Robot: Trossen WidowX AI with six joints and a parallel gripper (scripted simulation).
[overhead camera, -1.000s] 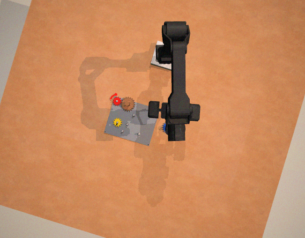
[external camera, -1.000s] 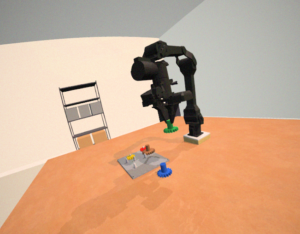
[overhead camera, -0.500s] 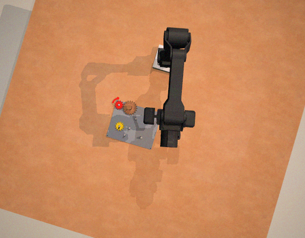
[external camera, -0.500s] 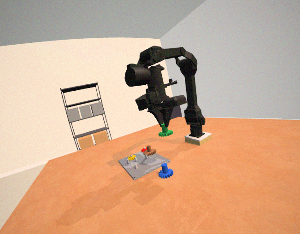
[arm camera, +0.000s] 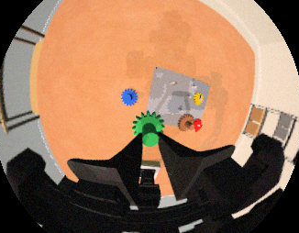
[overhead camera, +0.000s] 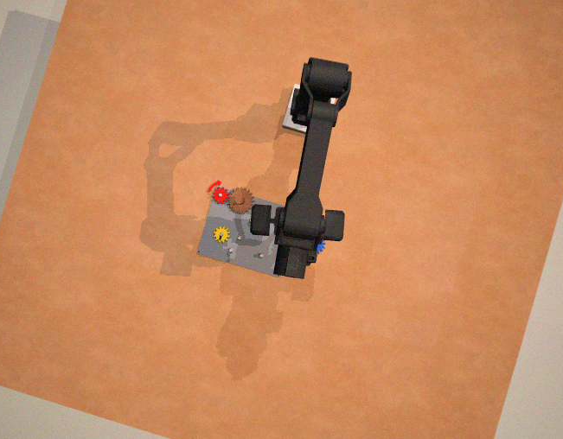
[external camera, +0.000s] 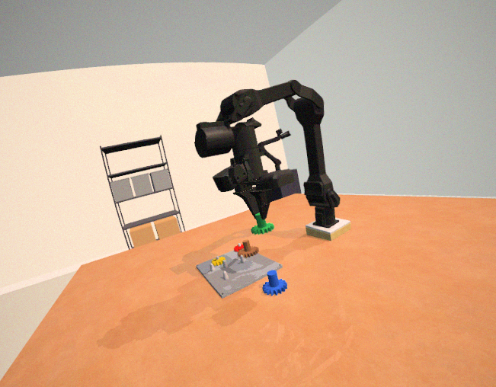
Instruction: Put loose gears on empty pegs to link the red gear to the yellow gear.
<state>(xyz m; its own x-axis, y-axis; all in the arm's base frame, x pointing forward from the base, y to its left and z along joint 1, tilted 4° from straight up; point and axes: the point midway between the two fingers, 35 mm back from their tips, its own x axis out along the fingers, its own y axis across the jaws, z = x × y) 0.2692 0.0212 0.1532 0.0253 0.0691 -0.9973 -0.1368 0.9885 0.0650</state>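
Top view: the black arm reaches over a grey board (overhead camera: 210,243) (external camera: 252,277) (arm camera: 161,87) on the desk (overhead camera: 390,307) (external camera: 385,291) (arm camera: 95,50). A brown gear (overhead camera: 240,200) (external camera: 248,251) (arm camera: 186,122) sits beside the red gear (overhead camera: 220,192) (external camera: 238,247) (arm camera: 197,121); the yellow gear (overhead camera: 218,234) (external camera: 219,261) (arm camera: 198,96) is apart from both.

Exterior view: the fingers (external camera: 261,215) are clenched on the upright stem of a green gear (external camera: 262,228) (arm camera: 148,124), held in the air. A blue gear (external camera: 274,286) (arm camera: 129,96) (overhead camera: 321,246) stands just beside the board.

Wrist view: the green teeth spread beyond the fingertips. I judge it light, stiff and hardly fragile; the smooth round stem might slip or tilt when pushed, so it is best gripped there, clear of the teeth.
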